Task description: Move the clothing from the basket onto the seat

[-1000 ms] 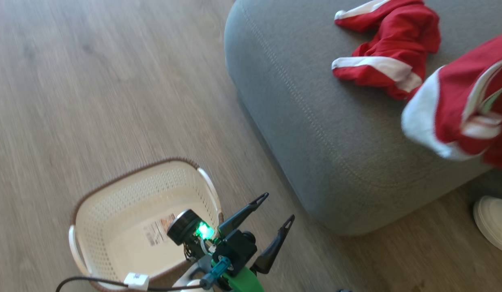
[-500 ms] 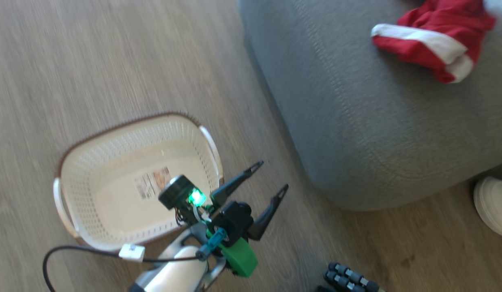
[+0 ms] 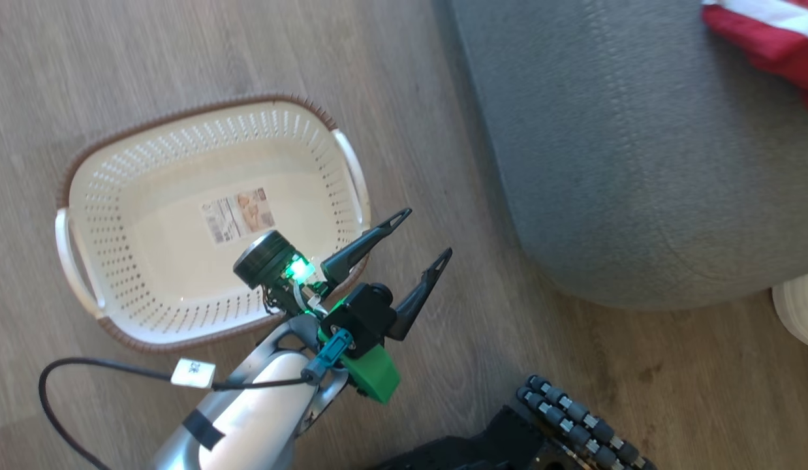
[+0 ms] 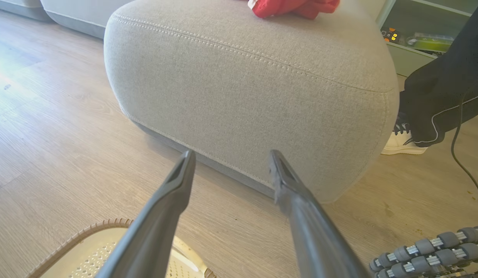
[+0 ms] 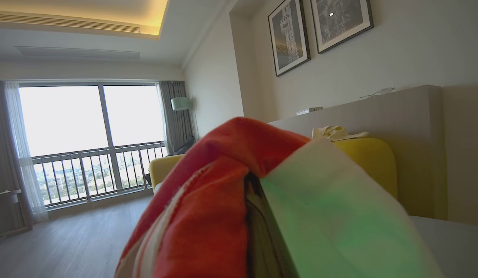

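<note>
One white shoe [image 3: 799, 313] is seen on the wood floor [image 3: 182, 52] at four o'clock of the left hand [image 3: 425, 232], spread wide over the basket [image 3: 104, 189] rim. Red clothing [image 3: 769, 32] is laid on the grey seat [image 3: 626, 163] at two o'clock; another garment [image 5: 208, 200] is clamped in the right hand [image 5: 258, 224].

- Head view: high, looking steeply down on basket [image 3: 182, 127], floor [image 3: 182, 52] and seat [image 3: 626, 163] corner.
- Left wrist view: low, near the floor, facing the seat's front; shares seat and basket rim with head view.
- Right wrist view: level, garment [image 5: 208, 216] close against lens.
</note>
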Available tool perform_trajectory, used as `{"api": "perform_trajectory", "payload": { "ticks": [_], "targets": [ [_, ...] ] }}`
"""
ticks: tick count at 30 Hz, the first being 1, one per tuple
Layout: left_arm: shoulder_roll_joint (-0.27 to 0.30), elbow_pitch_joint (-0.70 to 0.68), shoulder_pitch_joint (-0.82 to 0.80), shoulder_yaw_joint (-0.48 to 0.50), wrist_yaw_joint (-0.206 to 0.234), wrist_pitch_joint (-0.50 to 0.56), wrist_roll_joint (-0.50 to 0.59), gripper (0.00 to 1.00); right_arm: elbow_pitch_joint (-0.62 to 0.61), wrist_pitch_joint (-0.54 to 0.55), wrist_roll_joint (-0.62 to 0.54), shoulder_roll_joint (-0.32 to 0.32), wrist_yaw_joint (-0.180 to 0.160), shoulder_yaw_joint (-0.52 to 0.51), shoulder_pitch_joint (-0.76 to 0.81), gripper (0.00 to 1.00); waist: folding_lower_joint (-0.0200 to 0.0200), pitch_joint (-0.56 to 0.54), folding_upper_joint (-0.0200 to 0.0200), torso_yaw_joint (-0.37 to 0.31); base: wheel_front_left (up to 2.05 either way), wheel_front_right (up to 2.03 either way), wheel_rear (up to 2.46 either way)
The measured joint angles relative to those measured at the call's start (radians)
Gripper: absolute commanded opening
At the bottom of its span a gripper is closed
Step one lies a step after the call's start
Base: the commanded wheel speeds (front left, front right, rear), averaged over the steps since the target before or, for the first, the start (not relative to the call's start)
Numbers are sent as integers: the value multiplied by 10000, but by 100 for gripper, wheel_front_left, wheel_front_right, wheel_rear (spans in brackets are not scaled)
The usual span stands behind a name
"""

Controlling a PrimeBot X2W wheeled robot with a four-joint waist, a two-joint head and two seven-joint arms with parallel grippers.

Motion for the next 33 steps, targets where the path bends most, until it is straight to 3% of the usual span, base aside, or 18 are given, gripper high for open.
{"api": "perform_trajectory", "payload": {
  "ticks": [6, 12, 16, 21, 25, 30, 31, 32, 33],
  "targets": [
    [-17, -25, -208, -44, 198, 0, -42, 100, 1701, 0, -1312, -230, 0, -12, -225, 0, -1, 446, 0, 398, 0, 0, 0],
    [-52, -81, -260, -58, 255, 0, -117, 100, 2961, -2, -1628, -100, 0, -77, -228, 0, -2, 653, 0, 687, 0, 0, 0],
    [-52, -94, -266, -13, 299, 0, -123, 100, 4128, 0, -2186, -113, 0, 769, -218, 0, -2, 714, 0, 826, 0, 0, 0],
    [-86, -128, -540, 38, 332, 0, -217, 100, 6236, 0, -2140, -351, 0, 729, -217, 0, -3, 676, 0, 979, 0, 0, 0],
    [-130, -128, -574, 29, 332, 0, -217, 100, 6855, 73, -2140, -382, 0, 871, -217, 0, -3, 569, 0, 1003, 0, 0, 0],
    [-186, -117, -562, -25, 320, -2, -219, 100, 6884, 73, -2623, -447, 0, 1929, -212, 0, -3, 441, 0, 977, 0, 0, 0],
    [-198, -111, -553, -27, 320, -2, -219, 100, 6886, 73, -2535, -437, 0, 1958, -212, 13, -3, 415, 0, 967, 0, 0, 0],
    [-207, -104, -551, -27, 320, 0, -219, 100, 6895, 73, -2489, -441, 0, 2010, -212, 42, -3, 388, 0, 955, 0, 0, 0],
    [-224, -98, -552, -33, 318, 0, -219, 100, 6903, 73, -2491, -454, 0, 2105, -208, 88, -3, 357, 0, 947, 0, 0, 0]
  ]
}}
